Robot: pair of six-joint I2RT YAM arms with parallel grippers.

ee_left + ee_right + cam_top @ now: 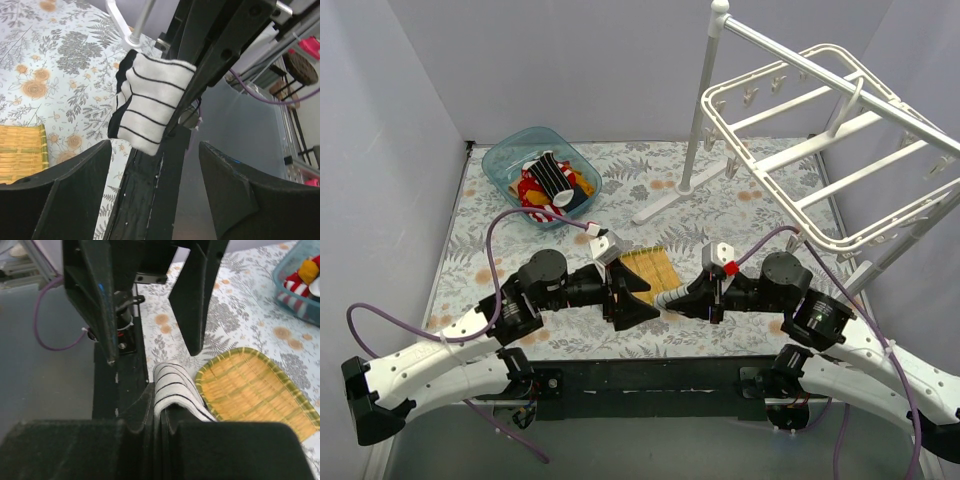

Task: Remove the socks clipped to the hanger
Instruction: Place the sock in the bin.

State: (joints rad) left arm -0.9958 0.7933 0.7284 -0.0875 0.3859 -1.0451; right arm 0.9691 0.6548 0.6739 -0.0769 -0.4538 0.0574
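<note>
- Pinching a black-and-white striped sock (172, 390) between its clamped fingers, our right gripper (160, 427) holds it just beside the yellow woven mat (250, 385).
- Our left gripper (155, 150) faces that sock with fingers spread wide (nothing gripped), and the sock hangs just beyond its tips.
- We see the hanger (820, 150) well apart, far right.
- We see other socks (548, 185) piled in the blue bin (490, 160).

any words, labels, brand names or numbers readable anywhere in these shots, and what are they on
None: no readable word, number or logo shows in any view.
The striped sock, the socks in the blue bin, the hanger and the woven mat carry only patterns or bare surfaces.
The red tag on the right arm is too small to show any lettering.
</note>
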